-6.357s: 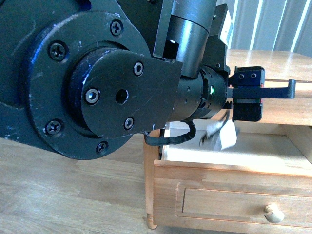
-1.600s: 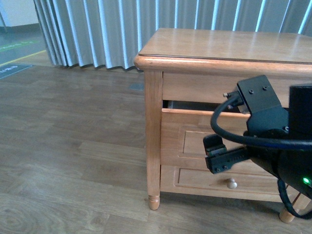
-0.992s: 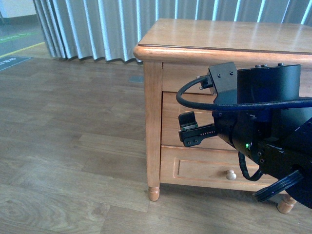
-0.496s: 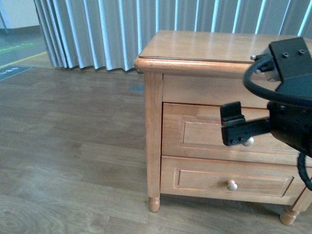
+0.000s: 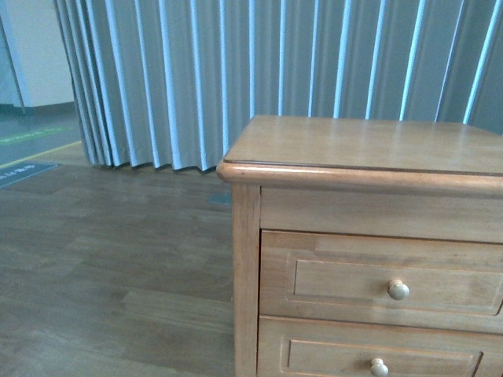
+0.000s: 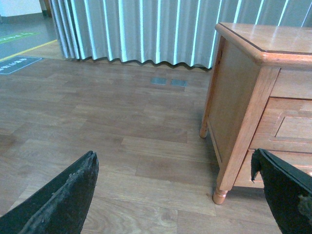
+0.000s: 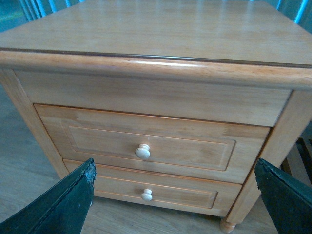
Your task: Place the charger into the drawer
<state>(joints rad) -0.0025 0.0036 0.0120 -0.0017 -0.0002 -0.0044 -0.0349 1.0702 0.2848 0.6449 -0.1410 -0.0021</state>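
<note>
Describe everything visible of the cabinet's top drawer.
The top drawer is fully shut, its honey-brown wooden front flush with the cabinet frame. The front has a raised rectangular panel with one round pale knob at its middle. It sits right under the cabinet's top rail and above a similar lower drawer. Nothing touches it; the wide-open right gripper hangs in front of it. Its inside is hidden.

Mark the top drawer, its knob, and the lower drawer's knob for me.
top drawer (image 7: 97, 141), right wrist view, on the raised panel of its shut front.
top drawer's knob (image 7: 143, 151), right wrist view, on the round pale head.
lower drawer's knob (image 7: 146, 195), right wrist view, on the round pale head.
</note>
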